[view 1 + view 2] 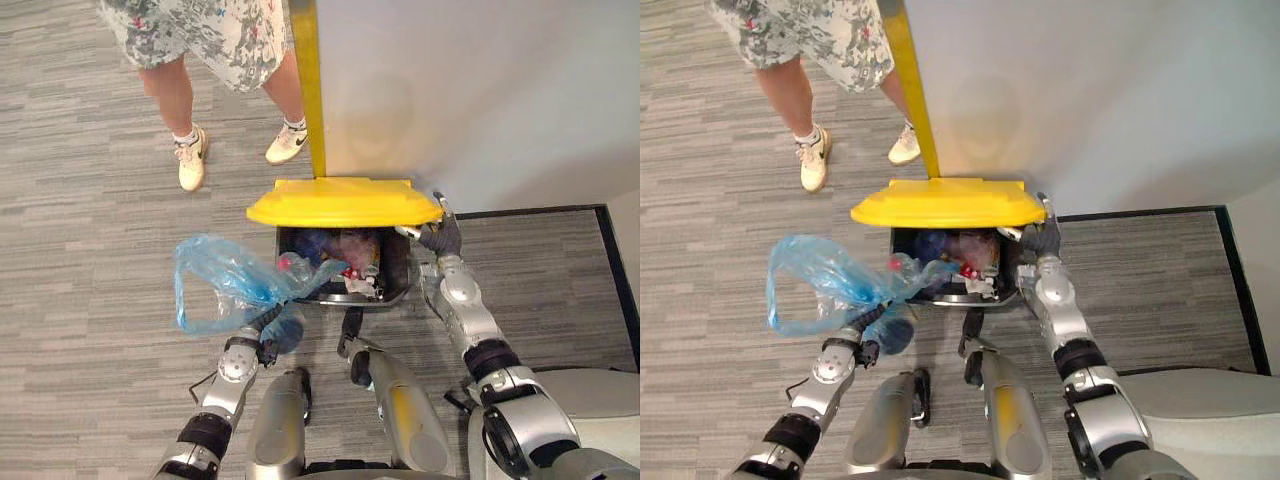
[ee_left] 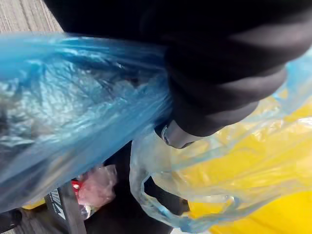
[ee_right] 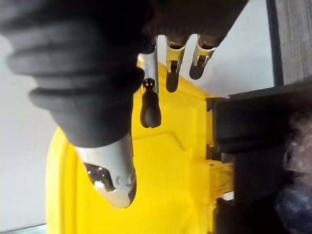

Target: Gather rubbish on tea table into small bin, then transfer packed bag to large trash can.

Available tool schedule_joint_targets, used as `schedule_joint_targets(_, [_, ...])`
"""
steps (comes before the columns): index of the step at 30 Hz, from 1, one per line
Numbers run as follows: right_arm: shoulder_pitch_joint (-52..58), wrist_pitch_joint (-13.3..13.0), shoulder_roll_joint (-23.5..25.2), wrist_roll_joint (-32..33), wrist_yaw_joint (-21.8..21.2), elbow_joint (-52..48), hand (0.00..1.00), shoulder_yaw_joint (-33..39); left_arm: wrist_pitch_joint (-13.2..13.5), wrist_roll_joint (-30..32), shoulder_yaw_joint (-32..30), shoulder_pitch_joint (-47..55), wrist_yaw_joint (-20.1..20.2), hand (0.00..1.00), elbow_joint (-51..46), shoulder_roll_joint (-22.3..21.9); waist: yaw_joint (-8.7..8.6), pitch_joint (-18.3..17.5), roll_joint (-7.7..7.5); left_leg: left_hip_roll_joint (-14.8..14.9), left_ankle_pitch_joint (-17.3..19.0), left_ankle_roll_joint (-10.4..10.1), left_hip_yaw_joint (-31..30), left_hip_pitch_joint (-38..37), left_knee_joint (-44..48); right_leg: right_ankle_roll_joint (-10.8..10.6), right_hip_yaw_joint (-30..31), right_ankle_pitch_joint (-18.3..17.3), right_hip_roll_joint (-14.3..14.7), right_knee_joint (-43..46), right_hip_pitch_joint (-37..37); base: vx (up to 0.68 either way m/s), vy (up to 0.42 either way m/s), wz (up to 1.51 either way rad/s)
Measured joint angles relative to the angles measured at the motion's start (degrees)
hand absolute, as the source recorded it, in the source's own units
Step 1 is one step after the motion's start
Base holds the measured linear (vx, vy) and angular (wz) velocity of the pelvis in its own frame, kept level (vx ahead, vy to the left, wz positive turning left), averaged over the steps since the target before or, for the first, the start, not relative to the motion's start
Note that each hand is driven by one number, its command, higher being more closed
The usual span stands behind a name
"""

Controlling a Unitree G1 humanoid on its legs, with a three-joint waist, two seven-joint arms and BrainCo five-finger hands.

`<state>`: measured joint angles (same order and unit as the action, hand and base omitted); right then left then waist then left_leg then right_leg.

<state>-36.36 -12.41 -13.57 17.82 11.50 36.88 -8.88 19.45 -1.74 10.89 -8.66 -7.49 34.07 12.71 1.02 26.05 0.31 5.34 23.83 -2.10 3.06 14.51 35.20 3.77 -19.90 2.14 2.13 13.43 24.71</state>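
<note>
A black trash can (image 1: 398, 272) is standing on grey carpet (image 1: 90, 250) against a white wall (image 1: 480, 100), with its yellow lid (image 1: 340, 203) tipped up. Mixed rubbish (image 1: 352, 262) is showing inside the opening.

The right hand (image 1: 441, 238) is reaching to the lid's right corner. In its wrist view, the fingers (image 3: 150, 109) are lying loosely extended against the yellow lid, with the thumb (image 3: 114, 175) apart from them; the hand is not clenching anything.

The task's thing, a crumpled blue plastic bag (image 1: 212, 275), is hanging in the air at the can's near left. Most of it is billowing out to the left of the can, with a handle loop drooping low, while one stretched end is reaching right over the can's near left rim. The left hand (image 1: 262, 322) is holding the bag by its gathered middle. Blue plastic is wrapping around the hand, and its fingers are gripping the bag.

A person (image 1: 190, 155) in pale shoes is standing on the carpet beyond the can, to the far left.
</note>
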Motion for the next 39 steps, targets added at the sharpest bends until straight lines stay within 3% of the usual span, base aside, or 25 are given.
schedule_joint_targets(1, [-2.3, -0.1, -0.8, 0.3, -0.6, -0.1, 0.00, -1.0, 0.0, -0.2, 0.2, 0.7, 0.0, 1.00, 0.2, 0.1, 0.86, 1.1, 1.58, 2.1, -0.5, -0.2, 0.4, -0.2, -1.3, -1.3, -0.4, -2.1, 0.3, 3.3, 0.6, -0.19, -0.147, -0.01])
schedule_joint_targets(2, [-4.7, -0.3, -2.0, 1.1, -0.6, 0.1, 0.00, -1.1, 0.1, -0.5, 0.5, 0.9, 0.3, 1.00, 0.1, 0.0, 0.34, 1.9, 2.17, 2.5, -0.8, -0.3, -0.3, -0.2, -1.7, 4.0, 5.8, -5.1, -1.5, 16.8, 3.6, -0.13, -0.169, 0.60])
schedule_joint_targets(3, [-5.8, -0.6, -2.3, 2.0, -0.5, 0.1, 0.00, -1.1, 0.8, -0.7, 0.5, 1.2, 0.5, 1.00, -0.3, 0.3, -0.71, 2.1, 1.14, 0.6, -1.6, -2.1, -1.1, 0.0, -1.2, 0.6, 8.5, -7.3, -4.3, 14.5, 0.6, -0.08, -0.166, 0.66])
schedule_joint_targets(5, [-9.6, -0.8, -3.1, 2.6, -0.6, 0.6, 0.00, -1.2, 1.2, -1.7, 0.6, 1.9, 0.7, 1.00, -0.4, 0.8, 1.17, 3.0, 2.11, 1.6, -2.0, -2.6, -3.2, 0.6, -1.5, 0.1, 5.5, -6.1, -2.2, 10.5, 0.1, -0.03, -0.177, -0.08])
schedule_joint_targets(6, [-11.1, -0.8, -3.0, 3.1, -1.3, 0.7, 0.00, -1.2, 1.2, -1.7, 1.1, 2.1, 1.2, 1.00, -0.4, 1.8, 1.84, 3.2, 1.71, 1.6, -2.0, -2.6, -3.9, 0.9, -1.3, 1.0, 3.0, -4.1, -2.2, 8.6, -0.3, -0.04, -0.138, -0.25])
schedule_joint_targets(10, [-11.5, -0.8, -3.1, 4.7, -1.7, 1.4, 0.00, -2.7, 1.2, -1.7, 2.3, 1.4, 1.3, 1.00, -0.4, 1.8, 1.10, 3.4, 1.45, 1.8, -1.9, -2.4, -4.5, 0.6, -1.5, 2.1, 1.1, -3.6, -2.5, 7.8, -1.4, -0.01, -0.072, 0.14])
schedule_joint_targets(17, [-12.6, -0.8, -3.1, 6.5, -1.6, 2.6, 0.00, -2.8, 1.2, -1.9, 2.5, 3.1, 1.3, 1.00, -0.4, 2.5, 1.21, 3.5, 0.16, 1.6, -5.2, -2.7, -4.1, -1.0, -4.7, 0.7, 0.4, -2.4, -3.7, 5.8, -3.4, -0.01, 0.022, 0.09])
schedule_joint_targets(27, [-14.1, -0.7, -4.8, 6.9, -1.6, 3.3, 0.00, -2.6, 1.2, -2.9, 4.7, 0.0, 1.3, 1.00, -2.5, 4.4, 1.20, 3.4, -0.42, 0.7, -7.3, -2.6, -5.3, -2.0, -7.3, 1.7, -1.3, -1.6, -4.9, 5.5, -5.3, 0.04, 0.005, 0.12])
schedule_joint_targets(34, [-14.5, 1.0, -0.3, 6.3, -4.3, 5.0, 0.00, -8.1, 1.1, -5.6, 5.8, -4.3, 1.7, 1.00, -5.4, 6.7, 1.86, 1.2, -3.24, 1.0, -7.0, -2.3, -4.2, -3.6, -8.0, 0.7, 0.8, -1.0, -3.4, 2.9, -6.6, -0.04, -0.010, -0.09])
schedule_joint_targets(35, [-14.7, 1.6, 0.3, 6.3, -4.4, 5.0, 0.00, -8.1, 0.8, -5.8, 6.8, -9.3, 2.5, 1.00, -3.8, 7.3, 2.65, 1.2, -3.28, 1.0, -7.1, -2.4, -4.0, -4.3, -8.2, 0.9, 1.3, -0.2, -2.7, 1.5, -7.3, -0.02, -0.014, -0.11])
schedule_joint_targets(36, [-14.6, 2.4, 1.4, 6.4, -5.7, 5.0, 0.00, -8.0, -2.8, -16.3, 7.5, -14.7, 6.1, 1.00, -3.8, 7.6, 2.69, 1.1, -3.37, 1.2, -7.3, -2.7, -3.9, -4.2, -8.3, 1.1, 1.3, 0.2, -2.5, 1.0, -7.9, -0.03, -0.012, -0.10])
schedule_joint_targets(37, [-14.6, 3.1, 2.2, 6.4, -6.3, 5.1, 0.00, -7.8, -4.7, -20.5, 7.5, -15.8, 6.7, 1.00, -4.6, 7.5, 2.62, 1.0, -3.50, 1.6, -7.3, -2.8, -4.0, -4.4, -8.3, 1.3, 1.1, 0.4, -2.6, 1.1, -8.1, 0.00, 0.000, 0.00])
schedule_joint_targets(38, [-14.6, 4.1, 4.1, 6.2, -6.7, 5.0, 0.00, -7.9, -5.4, -19.5, 6.5, -14.1, 5.7, 1.00, -10.9, 7.7, 1.18, 0.7, -3.87, 1.6, -7.4, -2.9, -4.2, -4.6, -8.6, 1.8, 0.8, 0.7, -2.8, 1.3, -8.3, 0.00, 0.000, 0.00])
schedule_joint_targets(39, [-14.3, 4.2, 3.8, 6.0, -6.8, 5.0, 0.00, -7.6, -5.4, -15.2, 7.1, -10.1, 5.5, 1.00, -19.9, 6.8, 0.86, 0.2, -3.57, 1.5, -7.4, -2.9, -4.2, -4.6, -8.7, 1.8, 0.8, 0.7, -2.8, 1.2, -8.3, 0.06, 0.022, 0.06])
